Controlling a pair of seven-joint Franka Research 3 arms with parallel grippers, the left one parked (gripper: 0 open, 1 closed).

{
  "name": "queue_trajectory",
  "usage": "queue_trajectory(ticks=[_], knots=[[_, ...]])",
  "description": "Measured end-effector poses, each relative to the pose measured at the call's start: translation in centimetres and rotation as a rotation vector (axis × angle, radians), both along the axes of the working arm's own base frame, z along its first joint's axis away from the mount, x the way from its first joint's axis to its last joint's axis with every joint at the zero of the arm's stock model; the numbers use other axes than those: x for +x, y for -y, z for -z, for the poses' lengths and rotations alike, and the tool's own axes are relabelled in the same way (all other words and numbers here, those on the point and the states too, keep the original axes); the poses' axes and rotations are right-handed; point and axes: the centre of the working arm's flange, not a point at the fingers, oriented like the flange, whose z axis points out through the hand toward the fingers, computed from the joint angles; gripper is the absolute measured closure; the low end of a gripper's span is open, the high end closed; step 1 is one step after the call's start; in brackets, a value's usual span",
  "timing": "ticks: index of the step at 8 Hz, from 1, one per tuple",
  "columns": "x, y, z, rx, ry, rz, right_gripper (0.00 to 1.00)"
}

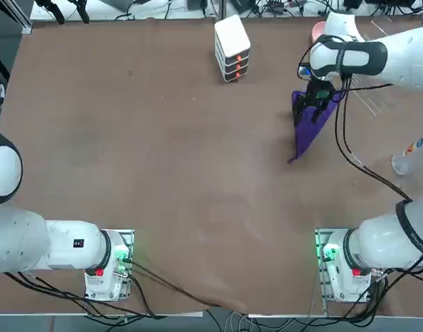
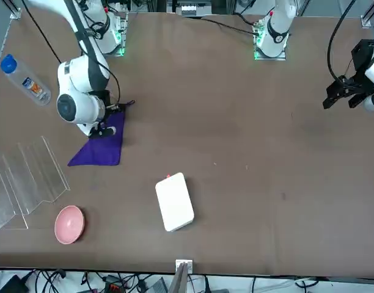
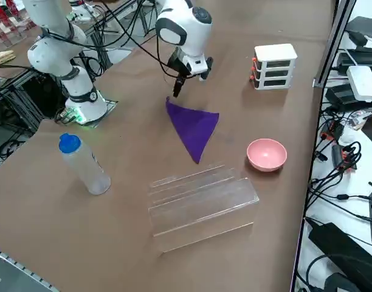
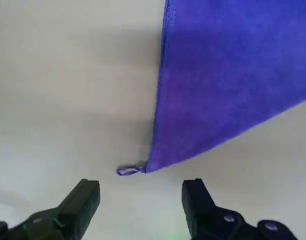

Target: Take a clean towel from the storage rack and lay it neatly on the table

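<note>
The deep purple towel (image 1: 309,126) (image 2: 102,146) (image 3: 195,128) lies flat on the brown table (image 1: 163,152), folded into a triangle. My right gripper (image 1: 315,102) (image 2: 104,129) (image 3: 187,78) hovers just above the towel's near corner. In the wrist view the right gripper (image 4: 143,189) is open with nothing between its fingers, and the towel (image 4: 228,85) with its small corner loop lies just beyond the fingertips. The storage rack (image 2: 28,177) (image 3: 201,198), a stepped stand of clear plastic sheets, stands beside the towel toward the table's right edge, with nothing on it.
A small pink bowl (image 2: 69,224) (image 3: 266,153) sits at the far right corner past the rack. A white stacked box (image 1: 232,47) (image 2: 175,201) stands at the far middle. A clear bottle with a blue cap (image 2: 25,79) (image 3: 82,164) lies near the right edge.
</note>
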Motion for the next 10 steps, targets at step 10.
queue_trajectory(ticks=[10], knots=[[12.1, -7.7, 3.1, -0.418, 0.427, 0.476, 0.41]])
